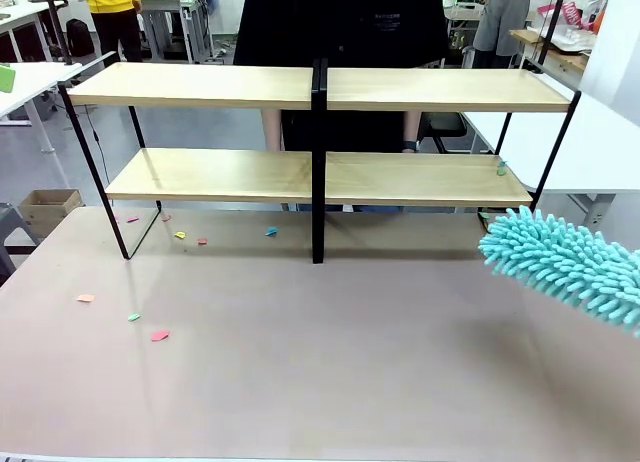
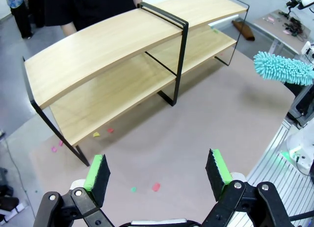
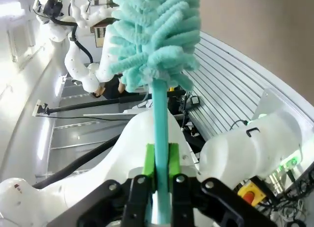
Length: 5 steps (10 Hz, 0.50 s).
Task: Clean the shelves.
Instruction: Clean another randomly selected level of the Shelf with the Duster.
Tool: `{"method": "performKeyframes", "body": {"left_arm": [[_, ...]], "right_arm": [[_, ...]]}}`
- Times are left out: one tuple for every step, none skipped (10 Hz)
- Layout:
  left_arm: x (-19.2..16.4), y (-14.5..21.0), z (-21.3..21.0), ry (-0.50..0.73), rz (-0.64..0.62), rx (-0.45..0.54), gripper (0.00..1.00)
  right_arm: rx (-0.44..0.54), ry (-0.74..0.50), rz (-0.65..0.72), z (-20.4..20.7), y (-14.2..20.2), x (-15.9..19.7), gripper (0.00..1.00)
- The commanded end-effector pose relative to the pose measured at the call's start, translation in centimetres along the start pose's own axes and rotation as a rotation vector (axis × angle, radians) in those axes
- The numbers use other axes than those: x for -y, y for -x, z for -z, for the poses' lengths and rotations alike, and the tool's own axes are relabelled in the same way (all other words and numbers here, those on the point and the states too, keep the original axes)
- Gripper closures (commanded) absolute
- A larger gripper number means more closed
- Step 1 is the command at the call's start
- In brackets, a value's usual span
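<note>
Shelves [image 1: 210, 174] stand across the far half of the tabletop [image 1: 330, 382], both tiers level, with the person [image 1: 350, 22] directly behind them. As holders they are almost bare: both top boards carry nothing I can make out, and the lower right board has one small green scrap [image 1: 501, 167] near its right end. More paper scraps [image 1: 160, 335] of pink, yellow, green and blue lie on the tabletop at and in front of the left end of the rack. On the floor off the left side sits an open cardboard box [image 1: 48, 204]; I cannot tell what is in it. The teal microfibre duster [image 1: 565, 262] hangs over the right edge of the tabletop, near the lower board's right end but clear of it. The right fingers [image 3: 150, 160] are clamped on its thin handle, and the left fingers [image 2: 97, 174] are spread wide with nothing between them, well back from the rack. Risks, as I judge them:
- The frame looks light, so a firm sweep could slide or tip the rack toward the person.
- The fluffy head could snag on the black end frame or the central post [image 1: 318, 162].
- The narrow handle might twist in the grip under side load.
- A sweep would likely just drop the scrap onto the tabletop — adding to the litter there.
</note>
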State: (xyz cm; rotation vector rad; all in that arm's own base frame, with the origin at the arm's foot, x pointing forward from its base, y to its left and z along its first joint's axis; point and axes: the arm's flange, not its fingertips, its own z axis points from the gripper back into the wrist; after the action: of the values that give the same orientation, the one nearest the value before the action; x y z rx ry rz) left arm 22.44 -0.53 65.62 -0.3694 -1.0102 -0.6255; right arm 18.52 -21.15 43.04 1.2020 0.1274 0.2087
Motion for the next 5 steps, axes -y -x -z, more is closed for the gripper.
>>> {"method": "performKeyframes", "body": {"left_arm": [[-0.04,0.00,0.06,-0.001,-0.001,-0.002,0.00],[-0.04,0.00,0.06,-0.001,-0.001,-0.002,0.00],[-0.04,0.00,0.06,-0.001,-0.001,-0.002,0.00],[-0.04,0.00,0.06,-0.001,-0.001,-0.002,0.00],[-0.04,0.00,0.06,-0.001,-0.001,-0.002,0.00]], "right_arm": [[-0.013,0.032,0.007,0.22,-0.81,-0.92,0.87],[-0.013,0.032,0.007,0.22,-0.81,-0.92,0.87],[-0.013,0.032,0.007,0.22,-0.81,-0.92,0.87],[-0.029,0.023,0.000,0.41,-0.89,-0.45,0.87],[0.009,0.070,0.107,0.42,-1.15,-0.34,0.87]]}}
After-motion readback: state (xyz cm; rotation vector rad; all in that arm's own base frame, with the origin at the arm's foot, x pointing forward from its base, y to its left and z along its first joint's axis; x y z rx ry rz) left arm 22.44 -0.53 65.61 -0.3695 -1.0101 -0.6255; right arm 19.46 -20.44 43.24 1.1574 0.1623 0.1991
